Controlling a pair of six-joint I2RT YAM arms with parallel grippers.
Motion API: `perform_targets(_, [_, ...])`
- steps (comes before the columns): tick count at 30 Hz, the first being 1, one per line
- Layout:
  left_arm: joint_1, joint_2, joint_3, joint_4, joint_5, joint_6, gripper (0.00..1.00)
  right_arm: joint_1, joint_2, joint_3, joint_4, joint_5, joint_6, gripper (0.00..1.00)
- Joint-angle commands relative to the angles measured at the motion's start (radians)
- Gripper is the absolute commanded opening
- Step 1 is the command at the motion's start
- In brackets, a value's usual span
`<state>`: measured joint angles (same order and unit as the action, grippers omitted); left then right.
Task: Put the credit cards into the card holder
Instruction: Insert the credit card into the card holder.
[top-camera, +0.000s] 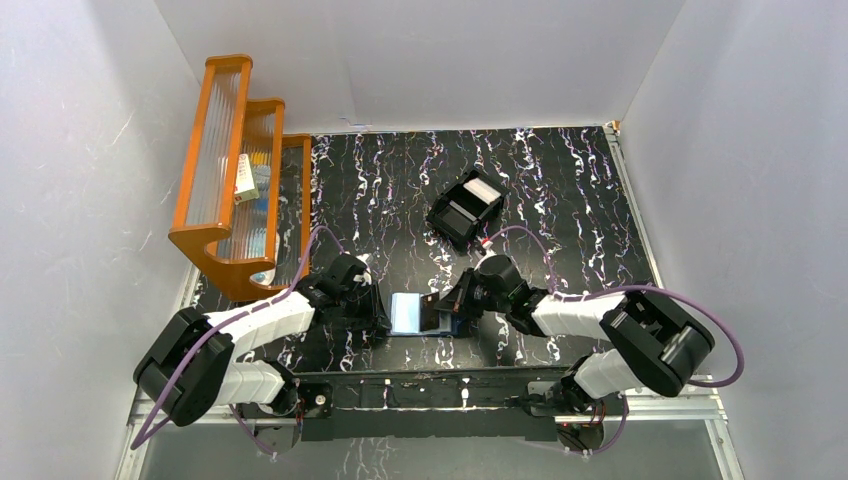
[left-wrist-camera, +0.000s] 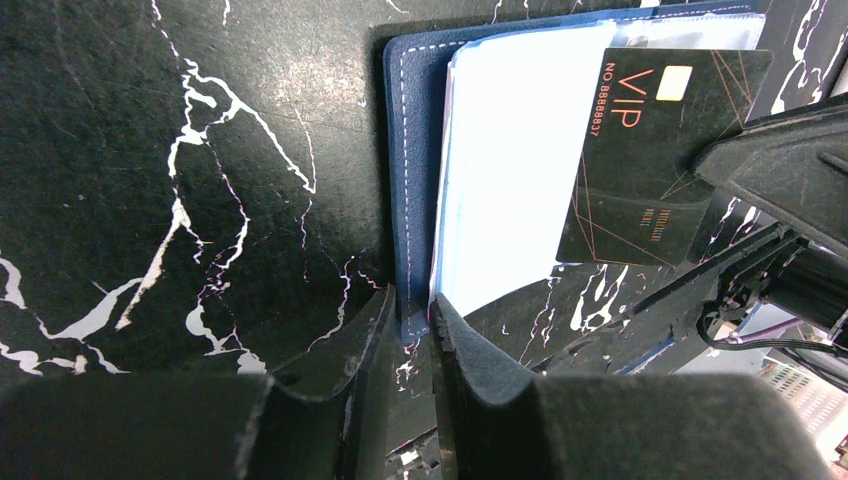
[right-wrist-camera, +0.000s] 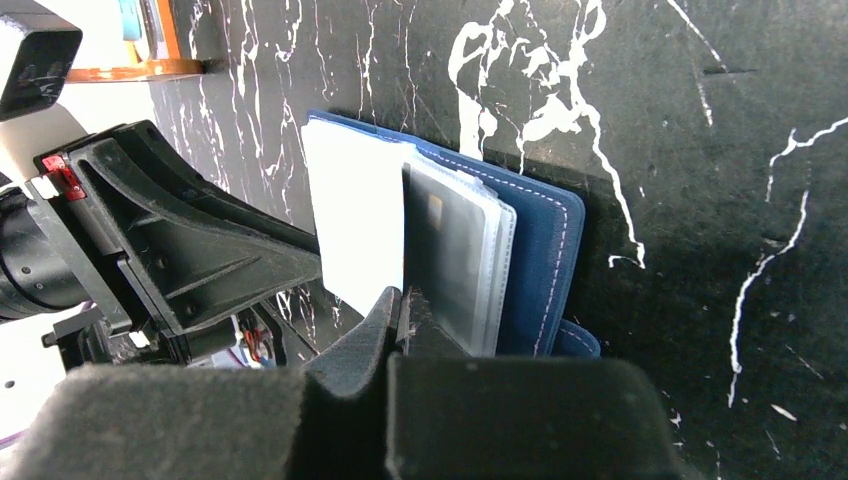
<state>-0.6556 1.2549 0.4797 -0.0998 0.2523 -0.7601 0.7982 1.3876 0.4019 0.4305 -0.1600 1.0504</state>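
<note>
Left wrist view: nearest, the left claw (left-wrist-camera: 410, 318) pinches the navy edge of the open card holder (left-wrist-camera: 415, 150), which lies on the counter (left-wrist-camera: 180, 200). Beyond, the right claw (right-wrist-camera: 403, 303) clamps a black credit card (left-wrist-camera: 660, 150) at the clear sleeves. The holder should be held pinned and the card slid in square.

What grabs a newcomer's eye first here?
Front and centre, both arms meet over the open navy card holder: the left gripper pinches the edge of its cover, and the right gripper is shut on a black VIP card held tilted across the pale inner pages. Behind them a black box sits on the marbled surface, and an orange rack stands at far left.
</note>
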Motion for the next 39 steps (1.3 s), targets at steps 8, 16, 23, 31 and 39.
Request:
perform_targets(8, [0.006,0.008,-0.016,0.008,0.015,0.001,0.19,-0.002,0.053,-0.023,0.171,-0.062,-0.002,0.0])
perform_targets(16, [0.006,0.007,-0.016,0.008,0.014,0.001,0.18,-0.002,0.078,-0.022,0.202,-0.069,-0.009,0.0])
perform_targets(23, [0.007,0.005,-0.02,0.009,0.013,-0.001,0.19,-0.019,0.104,-0.044,0.288,-0.063,-0.012,0.0])
perform_targets(31, [0.006,0.019,-0.017,0.012,0.014,0.001,0.18,-0.026,0.19,-0.036,0.39,-0.132,0.026,0.0])
perform_targets(39, [0.006,0.027,-0.007,0.012,0.019,0.002,0.19,-0.025,0.248,-0.029,0.452,-0.141,0.07,0.0])
